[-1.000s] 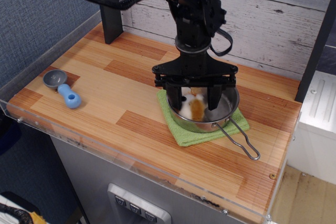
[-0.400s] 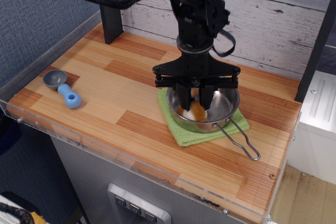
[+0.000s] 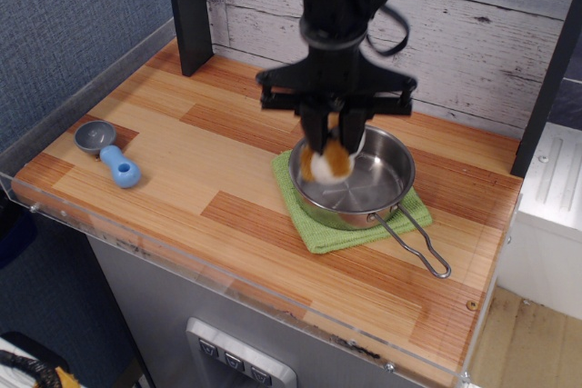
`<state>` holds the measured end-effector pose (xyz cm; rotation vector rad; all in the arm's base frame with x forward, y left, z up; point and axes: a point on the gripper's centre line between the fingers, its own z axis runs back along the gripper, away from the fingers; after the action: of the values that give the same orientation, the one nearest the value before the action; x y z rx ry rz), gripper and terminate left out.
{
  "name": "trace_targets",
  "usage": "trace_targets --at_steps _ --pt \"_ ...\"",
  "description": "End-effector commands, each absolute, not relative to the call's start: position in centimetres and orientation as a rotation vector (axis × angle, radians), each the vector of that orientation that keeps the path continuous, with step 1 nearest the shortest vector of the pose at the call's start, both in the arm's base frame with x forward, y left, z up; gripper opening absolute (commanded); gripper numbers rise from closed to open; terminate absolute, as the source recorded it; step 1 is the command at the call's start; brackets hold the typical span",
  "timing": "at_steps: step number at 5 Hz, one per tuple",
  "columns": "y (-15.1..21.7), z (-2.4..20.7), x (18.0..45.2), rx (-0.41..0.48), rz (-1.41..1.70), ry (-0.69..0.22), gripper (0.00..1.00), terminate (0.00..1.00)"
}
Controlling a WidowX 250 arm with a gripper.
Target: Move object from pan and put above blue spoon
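The white and tan-orange plush animal [image 3: 333, 155] hangs in my gripper [image 3: 331, 141], lifted above the stainless-steel pan [image 3: 364, 195]. The fingers [image 3: 312, 133] are shut on it from both sides. The pan stands on a green cloth [image 3: 320, 232] right of centre, its wire loop handle [image 3: 420, 244] pointing to the front right. The blue spoon [image 3: 109, 153] lies near the table's left edge, its grey bowl at the far end and its light-blue handle towards the front.
A dark post [image 3: 188, 12] stands at the back left. A white plank wall [image 3: 473, 34] runs along the back. A clear acrylic rim [image 3: 182, 261] edges the front and left of the wooden table [image 3: 200, 161].
My gripper closed on the plush animal inside the pan and has risen, lifting it out of the pan. The pan and spoon have not moved.
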<state>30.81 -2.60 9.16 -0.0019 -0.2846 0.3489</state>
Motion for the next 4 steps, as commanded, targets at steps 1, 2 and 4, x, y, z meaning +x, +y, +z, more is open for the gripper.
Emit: trace_targets --at_steps 1,2,4 --pt "-0.5 17.2 30.4 0.029 0.419 -0.449 0.0 0.0" --pt "3.3 18.6 29.2 0.075 0.508 -0.478 0.0 0.0" --pt "9.7 17.4 28.8 0.113 0.646 -0.463 0.0 0.0"
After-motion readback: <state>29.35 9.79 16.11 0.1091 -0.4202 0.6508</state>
